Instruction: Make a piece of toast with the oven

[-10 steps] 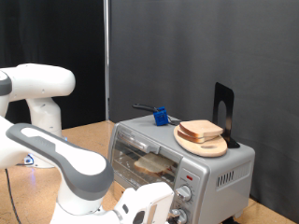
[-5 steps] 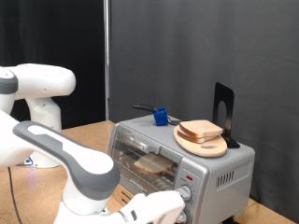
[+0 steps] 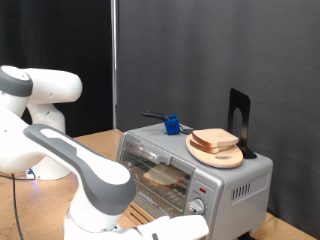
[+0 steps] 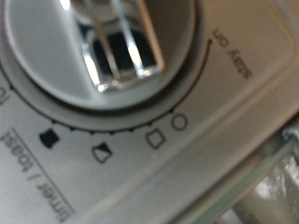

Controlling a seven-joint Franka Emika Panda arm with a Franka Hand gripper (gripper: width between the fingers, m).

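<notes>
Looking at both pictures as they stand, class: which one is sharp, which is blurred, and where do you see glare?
Exterior view: evenly lit and fairly sharp; the oven and the two slices on the wooden plate read clearly, though the end effector at the bottom edge is soft. Wrist view: very close and blurred; the knob shows bright glare on its metal grip, and the printed dial markings are soft.

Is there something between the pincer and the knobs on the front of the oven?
Nothing visible. In the exterior view the pincer is at the front of the oven, next to the knobs. The wrist view shows only one timer knob, very close, with nothing in front of it.
</notes>
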